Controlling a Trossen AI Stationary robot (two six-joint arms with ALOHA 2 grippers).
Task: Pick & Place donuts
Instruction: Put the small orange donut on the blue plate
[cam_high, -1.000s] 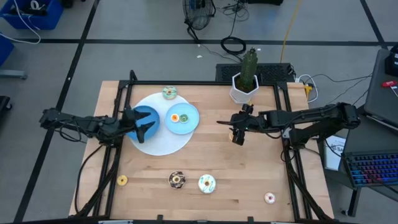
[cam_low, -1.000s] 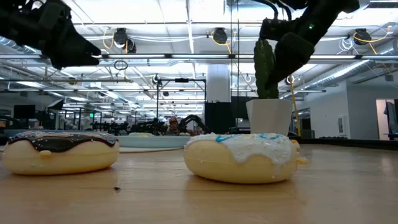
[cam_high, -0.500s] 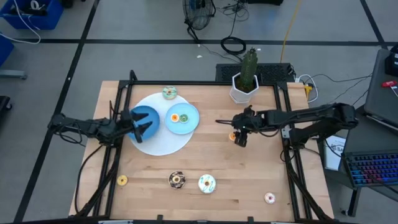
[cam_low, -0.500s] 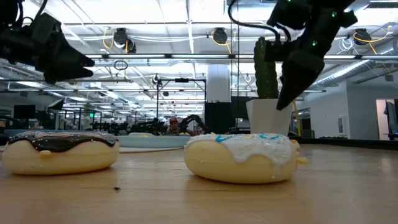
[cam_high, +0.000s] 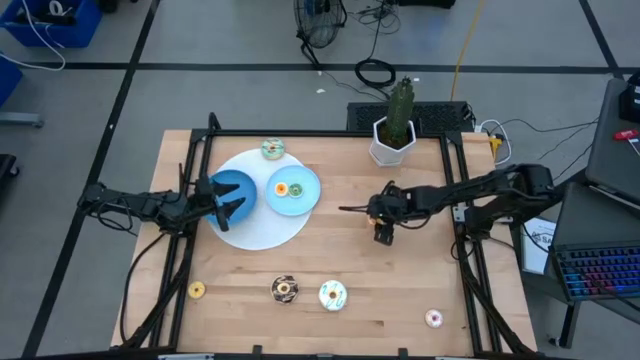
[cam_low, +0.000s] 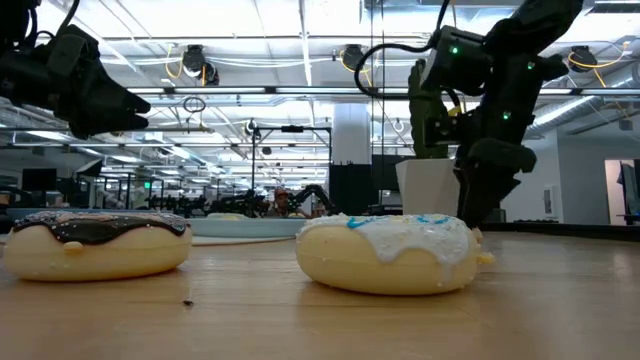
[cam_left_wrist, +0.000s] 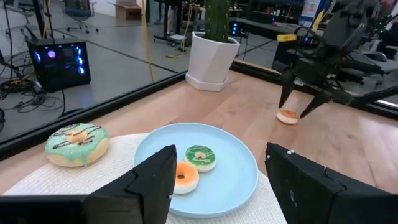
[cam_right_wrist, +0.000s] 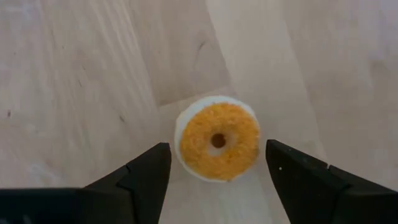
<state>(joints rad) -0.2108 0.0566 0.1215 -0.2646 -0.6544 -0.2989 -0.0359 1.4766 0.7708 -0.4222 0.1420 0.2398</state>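
An orange-iced donut (cam_right_wrist: 218, 146) is lying flat on the wooden tabletop (cam_right_wrist: 74, 81), sitting between the right gripper's (cam_right_wrist: 217, 186) spread fingers (cam_right_wrist: 146, 177).

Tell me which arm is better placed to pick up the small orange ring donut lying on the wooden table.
The right. The right gripper hangs open directly over the small orange ring donut. The left gripper waits far away, over the dark blue bowl.

A grey floor (cam_high: 200, 90) with dark seams surrounds the wooden table (cam_high: 330, 250). Cables (cam_high: 375, 72) lie past its far edge. Ceiling lights (cam_low: 190, 60) hang over the hall.
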